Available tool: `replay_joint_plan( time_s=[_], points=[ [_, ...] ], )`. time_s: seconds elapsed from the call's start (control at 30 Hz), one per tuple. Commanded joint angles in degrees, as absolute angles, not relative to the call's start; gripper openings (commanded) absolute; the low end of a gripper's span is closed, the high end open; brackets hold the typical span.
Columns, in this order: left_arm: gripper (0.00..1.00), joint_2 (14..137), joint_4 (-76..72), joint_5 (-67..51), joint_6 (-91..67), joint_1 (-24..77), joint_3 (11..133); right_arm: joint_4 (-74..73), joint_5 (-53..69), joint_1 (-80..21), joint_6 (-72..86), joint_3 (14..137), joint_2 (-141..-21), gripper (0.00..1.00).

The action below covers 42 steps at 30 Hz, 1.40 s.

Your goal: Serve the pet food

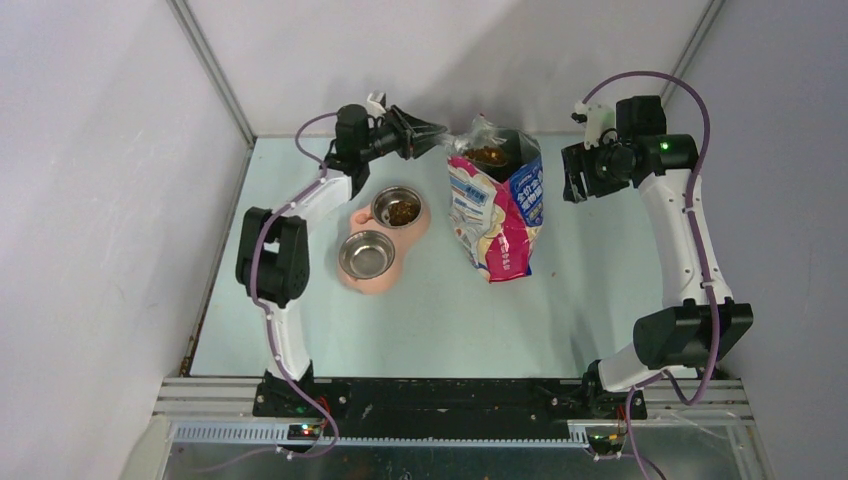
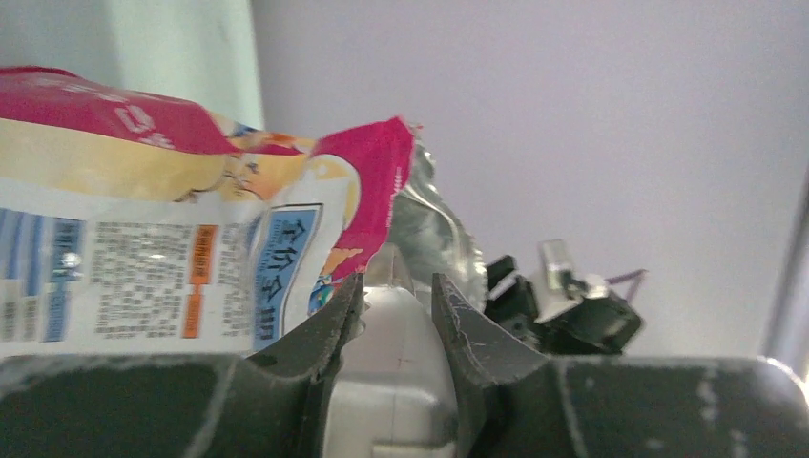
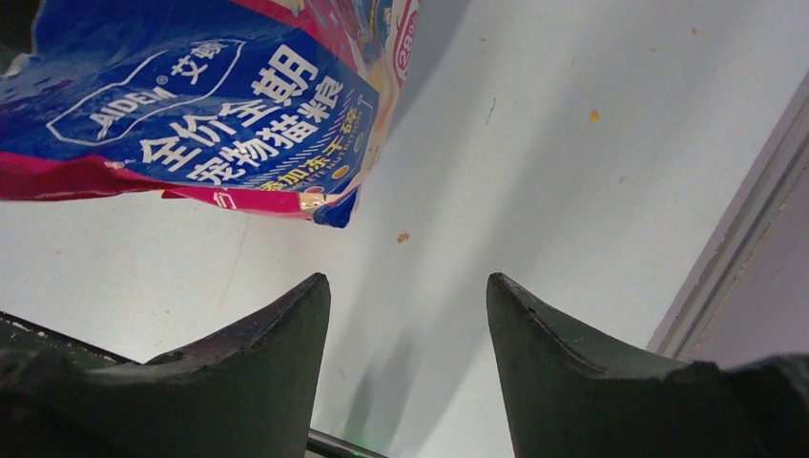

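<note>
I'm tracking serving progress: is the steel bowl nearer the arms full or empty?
Empty: the near bowl shows only bare steel in the top view, whereas the far bowl holds brown pet food.

The lower half of the overhead view is bare table [image 1: 450, 320], open from the arm bases up to the pink double-bowl feeder [image 1: 372, 277] at centre left and the upright cat food bag [image 1: 497, 215] at centre. A narrow bare strip runs between feeder and bag. Above that strip the left gripper [image 2: 397, 279], clamped on a translucent scoop [image 2: 396, 334], crowds the bag's torn mouth. Right of the bag the table lies open as far as the side wall [image 1: 780, 150]. The right gripper [image 3: 405, 279] hangs there, jaws apart with nothing between them, and in its wrist view the bag's lower corner sits near, at upper left.
</note>
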<state>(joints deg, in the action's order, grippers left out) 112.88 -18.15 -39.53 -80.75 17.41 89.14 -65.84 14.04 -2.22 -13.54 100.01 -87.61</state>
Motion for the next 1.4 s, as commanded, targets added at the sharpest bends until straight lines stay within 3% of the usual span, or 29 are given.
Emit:
replay_joint_plan(
  time_s=[0.0, 0.23, 0.37, 0.9, 1.37],
  points=[
    [0.00, 113.41, -37.00, -44.00, -96.28, 17.47, 88.45, -65.74, 12.83, -1.98, -14.46, 100.06, -85.72, 0.64],
    [0.00, 117.79, -58.28, -43.71, -110.64, 16.89, 81.04, -68.40, 10.58, -2.00, -15.93, 100.59, -85.71, 0.64],
    [0.00, 120.64, -60.18, -43.36, -112.81, 18.27, 81.33, -69.70, 9.91, -2.32, -16.71, 101.96, -86.53, 0.64],
    [0.00, 113.03, -48.53, -48.46, -101.62, 13.54, 85.65, -65.76, 12.06, -1.89, -18.17, 101.28, -88.42, 0.64],
    [0.00, 97.49, -46.40, -52.01, -95.97, 3.12, 65.50, -61.69, 16.94, -0.53, -17.35, 101.47, -91.49, 0.64]
  ],
)
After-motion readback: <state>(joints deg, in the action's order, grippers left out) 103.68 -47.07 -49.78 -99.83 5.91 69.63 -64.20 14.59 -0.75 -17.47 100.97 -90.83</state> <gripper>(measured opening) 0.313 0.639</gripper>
